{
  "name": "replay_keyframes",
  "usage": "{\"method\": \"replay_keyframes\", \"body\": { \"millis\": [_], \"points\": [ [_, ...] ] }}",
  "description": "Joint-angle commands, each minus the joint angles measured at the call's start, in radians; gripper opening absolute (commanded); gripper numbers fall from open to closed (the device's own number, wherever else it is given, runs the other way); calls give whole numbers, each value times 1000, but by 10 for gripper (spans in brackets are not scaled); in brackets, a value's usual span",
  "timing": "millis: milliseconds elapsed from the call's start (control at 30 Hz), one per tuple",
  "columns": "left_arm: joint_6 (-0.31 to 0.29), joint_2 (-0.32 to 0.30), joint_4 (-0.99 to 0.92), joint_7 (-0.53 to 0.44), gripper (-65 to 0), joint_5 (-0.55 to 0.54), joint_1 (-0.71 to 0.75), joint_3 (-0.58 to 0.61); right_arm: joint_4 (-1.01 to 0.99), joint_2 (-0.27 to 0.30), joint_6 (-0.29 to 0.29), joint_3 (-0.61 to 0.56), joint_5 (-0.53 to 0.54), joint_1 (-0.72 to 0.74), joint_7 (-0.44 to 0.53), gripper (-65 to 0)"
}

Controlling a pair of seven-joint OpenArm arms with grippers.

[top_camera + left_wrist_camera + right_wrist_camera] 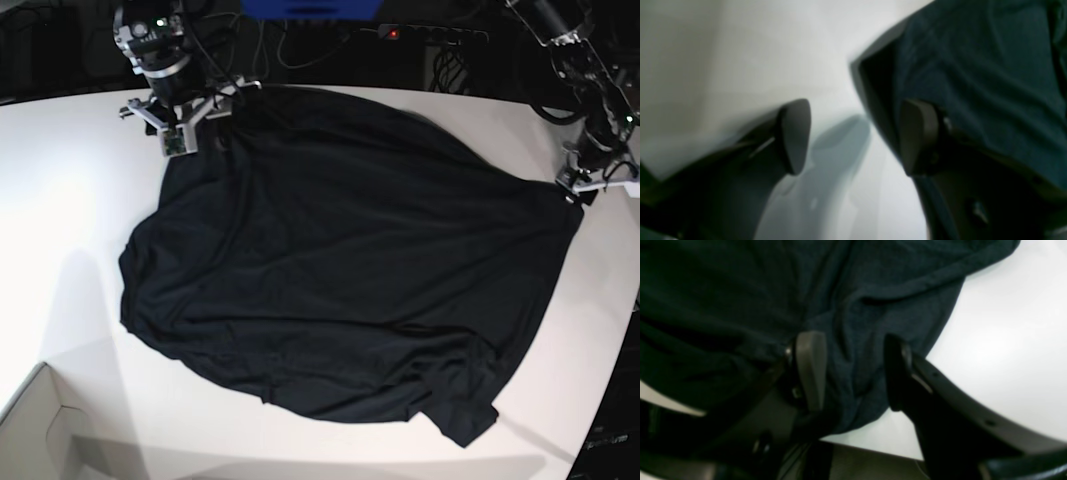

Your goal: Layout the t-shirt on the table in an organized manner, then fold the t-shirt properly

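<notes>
Left wrist view: the left gripper point(853, 136) points down at the table point(740, 60), its two fingers spread well apart with mostly bare white surface between them. One finger point(795, 135) stands over the table alone; the other finger point(918, 135) sits right at the edge of the t-shirt point(990, 83), whose dark cloth lies beyond and under that finger, and partly in the gap.

Right wrist view: the right gripper point(853, 370) also has its fingers parted. The t-shirt point(773, 290) lies under and between them, rumpled, filling the gap without being pinched. The pale finger point(810, 368) is over cloth; the dark finger point(895, 373) is near the cloth's edge, with white table point(1007, 356) beyond it.

Base view: the right gripper point(178, 120) is lowered at the shirt's far corner on this view's left, the left gripper point(590, 185) at its far corner on the right. The t-shirt point(340, 290) is spread wide over the table point(70, 170), wrinkled along its near edge.
</notes>
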Motion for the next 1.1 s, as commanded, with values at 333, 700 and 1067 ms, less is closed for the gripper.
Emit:
{"method": "replay_keyframes", "body": {
  "millis": [333,700,1067],
  "points": [
    [4,-68,-77,-82,-590,-12,-48,157,16,0,3,0,5,-12,17,-362],
    [12,-39,161,-82,-650,-2,-45,159,16,0,3,0,5,-10,17,-362],
    [12,-34,98,-89,-650,73,-161,367,16,0,3,0,5,-7,17,-362]
  ]
}}
